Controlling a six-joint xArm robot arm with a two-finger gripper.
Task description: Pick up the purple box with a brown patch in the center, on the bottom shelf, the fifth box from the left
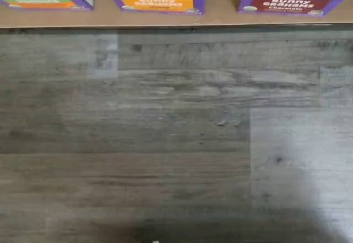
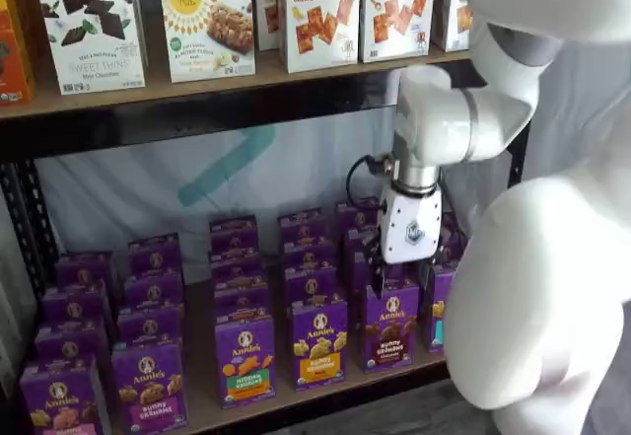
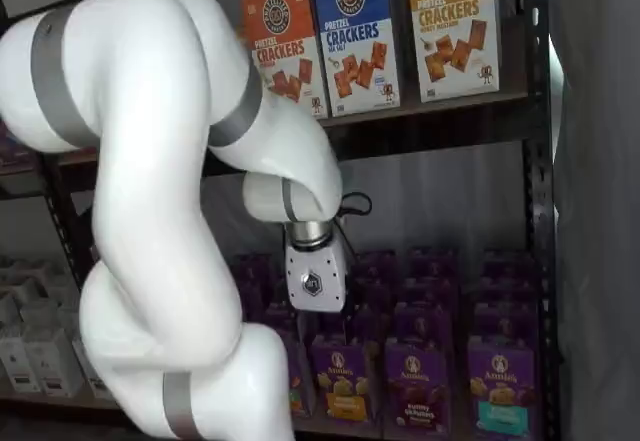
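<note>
You see the purple box [image 2: 391, 326] with dark brown bunny crackers and a maroon band across its front; in the wrist view that band [image 1: 285, 4] carries white lettering. Beside it stands a purple carton [image 2: 318, 342] with pale crackers and a yellow-orange band, then one [image 2: 245, 358] with orange crackers and a green band. The shelf [image 1: 165, 16] is tan. The floor [image 1: 165, 144] is grey wood-grain plank. The gripper [image 2: 408, 226] has a white body.
</note>
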